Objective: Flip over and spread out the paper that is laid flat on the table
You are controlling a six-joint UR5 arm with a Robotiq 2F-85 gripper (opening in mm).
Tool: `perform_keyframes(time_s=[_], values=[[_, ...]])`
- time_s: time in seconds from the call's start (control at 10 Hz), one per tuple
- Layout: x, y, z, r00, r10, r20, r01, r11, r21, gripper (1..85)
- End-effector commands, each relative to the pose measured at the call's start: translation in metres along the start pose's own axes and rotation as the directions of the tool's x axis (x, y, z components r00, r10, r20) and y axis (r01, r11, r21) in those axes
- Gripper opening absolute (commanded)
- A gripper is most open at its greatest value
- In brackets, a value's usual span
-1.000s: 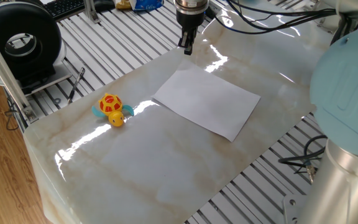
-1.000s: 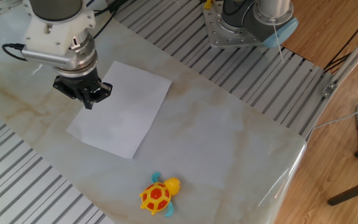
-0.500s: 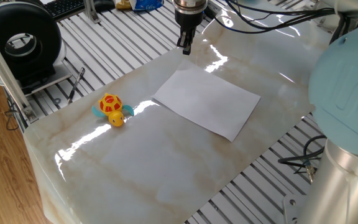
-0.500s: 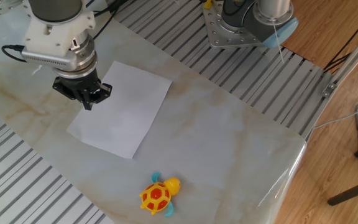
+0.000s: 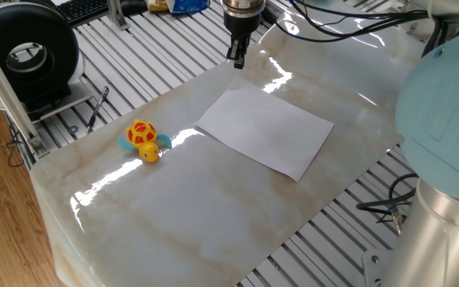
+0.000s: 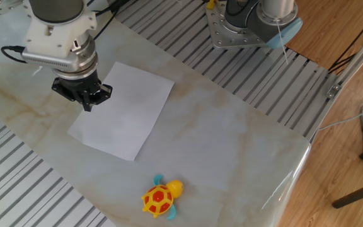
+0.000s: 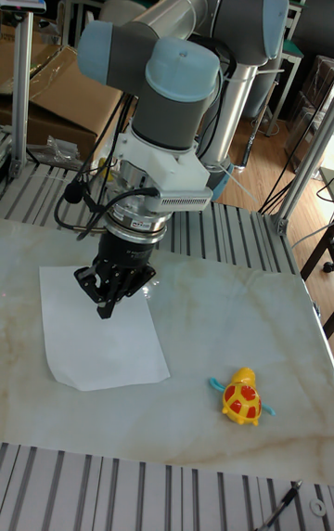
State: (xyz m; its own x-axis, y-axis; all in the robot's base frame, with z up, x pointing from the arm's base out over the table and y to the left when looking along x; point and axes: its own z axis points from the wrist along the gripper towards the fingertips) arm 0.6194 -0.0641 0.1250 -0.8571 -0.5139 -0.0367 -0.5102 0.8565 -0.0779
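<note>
Large glossy cream-white marble-veined table [image 6: 244,145], plain white rectangular thin paper [image 6: 123,110] lying flat near table's middle, black two-finger gripper [image 6: 88,104] hovering above paper's edge, fingers together & empty, small yellow-orange toy turtle [image 6: 159,198] well apart from paper, w/ teal flippers.

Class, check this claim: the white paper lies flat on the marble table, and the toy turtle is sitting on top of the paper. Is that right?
Not quite. The toy turtle sits on the bare table, apart from the paper, as one fixed view shows. The paper does lie flat.
</note>
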Motion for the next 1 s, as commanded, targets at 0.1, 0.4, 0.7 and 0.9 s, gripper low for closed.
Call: perform_keyframes(time_s=[0.1,0.4,0.7,0.9], values=[[-0.009,0.011,-0.003,0.999,0.015,0.033,-0.013,0.999,-0.050,80.3],[-0.006,-0.005,-0.001,0.994,-0.106,-0.002,0.106,0.994,-0.024,80.3],[-0.007,-0.005,0.019,0.987,-0.163,0.008,0.163,0.985,-0.051,85.0],[-0.004,-0.007,0.019,0.992,-0.128,-0.006,0.127,0.991,-0.047,85.0]])
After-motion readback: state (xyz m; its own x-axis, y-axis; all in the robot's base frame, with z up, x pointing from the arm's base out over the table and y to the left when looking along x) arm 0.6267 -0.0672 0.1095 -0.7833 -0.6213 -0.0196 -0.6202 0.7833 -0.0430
